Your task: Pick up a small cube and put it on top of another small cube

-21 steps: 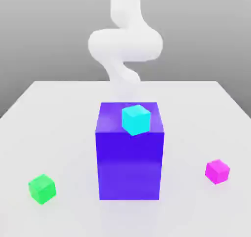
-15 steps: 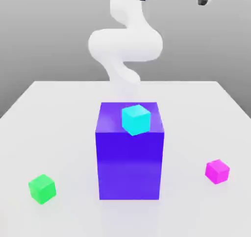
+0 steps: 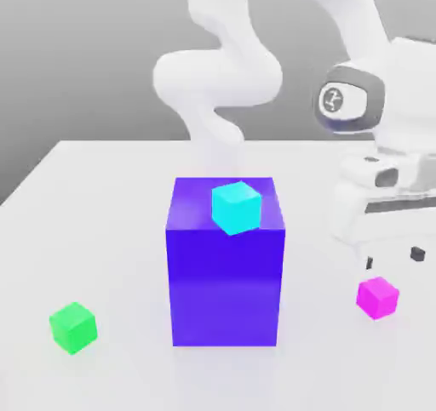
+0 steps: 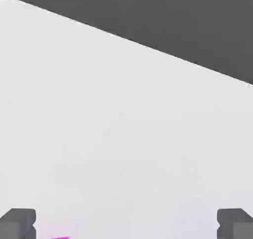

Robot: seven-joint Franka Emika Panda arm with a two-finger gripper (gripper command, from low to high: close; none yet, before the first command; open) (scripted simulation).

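Because the pink cube (image 3: 377,297) lay alone on the table (image 3: 102,231), right of the big purple block (image 3: 225,273) carrying a cyan cube (image 3: 236,206), the gripper (image 3: 393,259) hung just above it, fingers spread wide for the grab.

I see a white table (image 3: 102,205) carrying a big blue-purple block (image 3: 225,290) at centre, a green cube (image 3: 72,327) and the small magenta-pink cube (image 3: 377,297) well apart
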